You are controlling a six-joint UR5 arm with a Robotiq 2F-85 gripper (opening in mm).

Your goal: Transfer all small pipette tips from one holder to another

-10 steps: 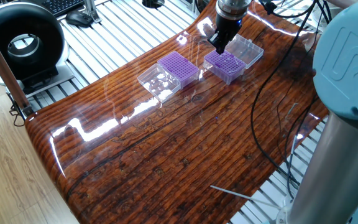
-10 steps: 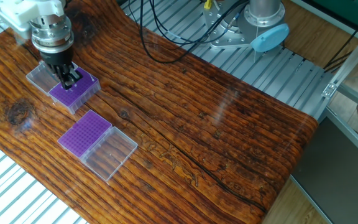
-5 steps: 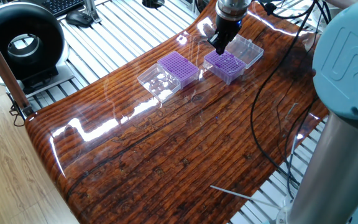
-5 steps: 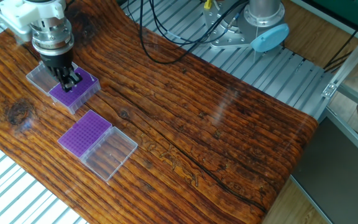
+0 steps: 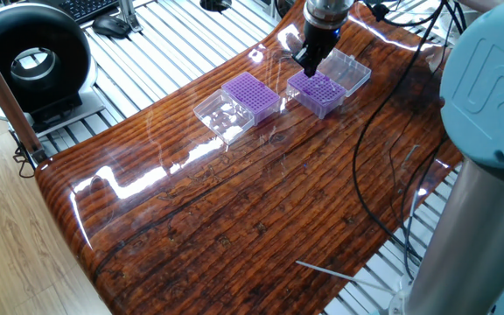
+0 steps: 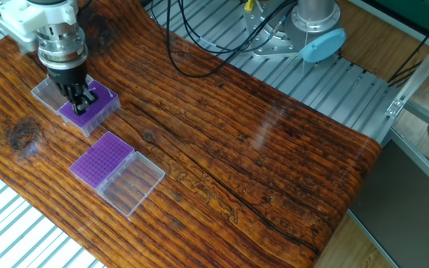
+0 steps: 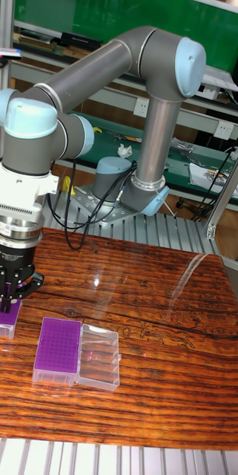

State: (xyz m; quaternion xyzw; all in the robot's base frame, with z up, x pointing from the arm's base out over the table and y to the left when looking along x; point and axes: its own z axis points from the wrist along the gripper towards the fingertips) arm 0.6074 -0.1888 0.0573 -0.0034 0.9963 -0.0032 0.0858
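- Directly beneath the gripper [image 6: 83, 102] sat one purple box [image 6: 91, 108] with its clear lid [image 6: 47, 93] hinged just behind; the fingers looked drawn close together over the grid, though we could not tell whether a tip was between them.
- At that box, we judged the small pipette tips [image 5: 320, 87] too fine to make out singly, so a slightly off-centre descent could bend one or nudge the box.
- Further from the gripper lay the second purple box [image 6: 101, 158], where a tip carried askew could miss its hole.
- Nowhere on the boxes could we read any writing or brand.
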